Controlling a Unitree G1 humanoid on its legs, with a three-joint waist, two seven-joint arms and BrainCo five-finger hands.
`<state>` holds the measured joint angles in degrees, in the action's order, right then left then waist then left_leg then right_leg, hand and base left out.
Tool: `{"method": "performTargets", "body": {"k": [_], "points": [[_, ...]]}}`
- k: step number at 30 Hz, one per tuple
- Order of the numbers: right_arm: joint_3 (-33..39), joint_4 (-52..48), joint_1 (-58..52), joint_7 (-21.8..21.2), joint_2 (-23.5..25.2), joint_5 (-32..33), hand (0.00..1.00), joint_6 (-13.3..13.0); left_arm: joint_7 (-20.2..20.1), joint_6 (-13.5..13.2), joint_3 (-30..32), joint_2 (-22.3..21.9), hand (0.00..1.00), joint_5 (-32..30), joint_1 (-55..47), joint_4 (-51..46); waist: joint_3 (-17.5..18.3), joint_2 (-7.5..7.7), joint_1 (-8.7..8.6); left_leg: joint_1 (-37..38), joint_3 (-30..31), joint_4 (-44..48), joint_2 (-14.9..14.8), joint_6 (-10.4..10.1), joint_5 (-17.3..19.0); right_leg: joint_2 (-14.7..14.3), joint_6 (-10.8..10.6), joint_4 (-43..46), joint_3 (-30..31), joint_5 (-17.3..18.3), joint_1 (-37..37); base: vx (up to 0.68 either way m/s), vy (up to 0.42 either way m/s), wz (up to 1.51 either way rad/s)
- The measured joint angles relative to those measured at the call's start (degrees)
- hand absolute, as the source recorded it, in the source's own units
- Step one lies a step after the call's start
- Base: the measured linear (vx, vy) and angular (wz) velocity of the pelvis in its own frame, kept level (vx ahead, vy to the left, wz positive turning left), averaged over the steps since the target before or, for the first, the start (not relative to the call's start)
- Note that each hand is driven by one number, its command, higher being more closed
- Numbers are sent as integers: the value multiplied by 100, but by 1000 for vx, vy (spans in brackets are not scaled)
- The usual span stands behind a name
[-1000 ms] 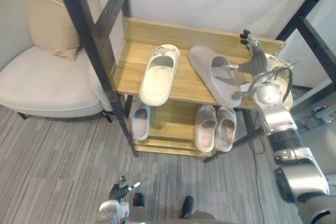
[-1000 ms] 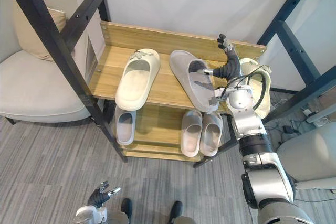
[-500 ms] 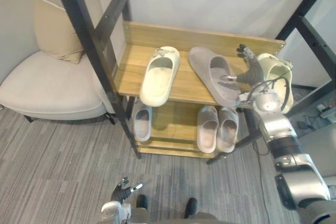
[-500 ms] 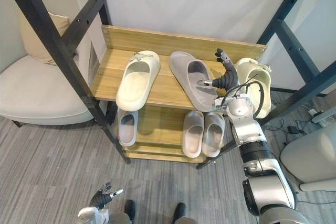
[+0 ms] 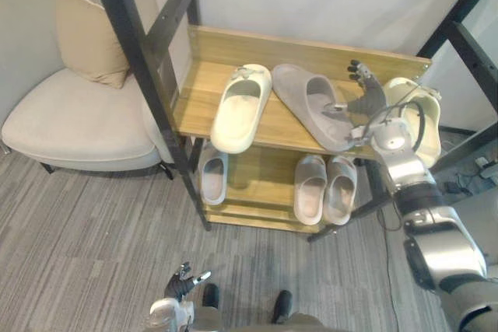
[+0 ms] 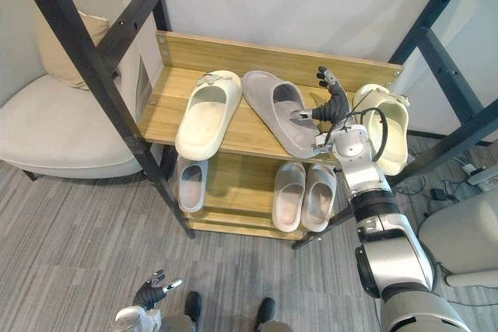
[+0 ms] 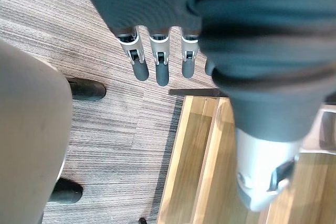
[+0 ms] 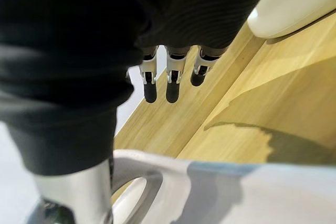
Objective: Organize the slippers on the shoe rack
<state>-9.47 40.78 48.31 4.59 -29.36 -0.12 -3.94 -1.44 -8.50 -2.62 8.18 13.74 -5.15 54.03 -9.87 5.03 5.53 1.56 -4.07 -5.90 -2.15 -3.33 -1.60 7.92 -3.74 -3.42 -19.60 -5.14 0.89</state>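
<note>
1 right hand [image 6: 334,108] upright, fingers [image 8: 172,80] straight and spread, thumb at grey slipper [image 6: 272,103].

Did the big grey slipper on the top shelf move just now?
Yes. The big grey slipper slid toward the robot's left, closer to the cream slipper beside it on the wooden shelf.

A cream slipper [image 5: 241,106] and grey slipper [image 5: 311,108] lie adjacent atop the shoe rack [image 5: 194,105].

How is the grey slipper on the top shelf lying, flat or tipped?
Flat: the grey slipper rests sole down, opening up; the right hand, open, is at its side.
</note>
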Motion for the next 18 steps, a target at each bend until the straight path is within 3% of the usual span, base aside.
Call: {"method": "performTargets", "body": {"k": [5,10,15,16,18], "points": [[-49,416,442,-2,9,-4,0,20,-2,-9,1,-3,0,3,18,-58,-28,20,74,-130,53,2,-21,13,-76,-21,-5,0,-51,60,-95,0,-37,5],[-262,586,746,-19,151,-236,0,50,1,-59,55,79,0,100,41,-165,-195,203,122,-106,44,4,-19,17,-82,-20,-4,-2,-55,60,-70,10,-3,1],[-266,833,996,-21,295,-404,0,54,1,-65,48,109,0,138,140,-165,-314,275,247,-64,-5,2,-17,16,-80,-16,-2,-2,-36,59,-54,3,6,-4],[-300,927,1059,-21,303,-432,100,51,3,-65,45,110,0,154,142,-164,-314,277,263,-60,-7,1,-18,15,-80,-17,-2,-1,-36,59,-50,0,0,0],[-310,985,1090,-19,306,-433,100,52,3,-66,43,110,0,156,147,-164,-317,279,279,-60,-10,0,-19,15,-80,-18,-2,-2,-36,59,-51,0,0,0]]}}
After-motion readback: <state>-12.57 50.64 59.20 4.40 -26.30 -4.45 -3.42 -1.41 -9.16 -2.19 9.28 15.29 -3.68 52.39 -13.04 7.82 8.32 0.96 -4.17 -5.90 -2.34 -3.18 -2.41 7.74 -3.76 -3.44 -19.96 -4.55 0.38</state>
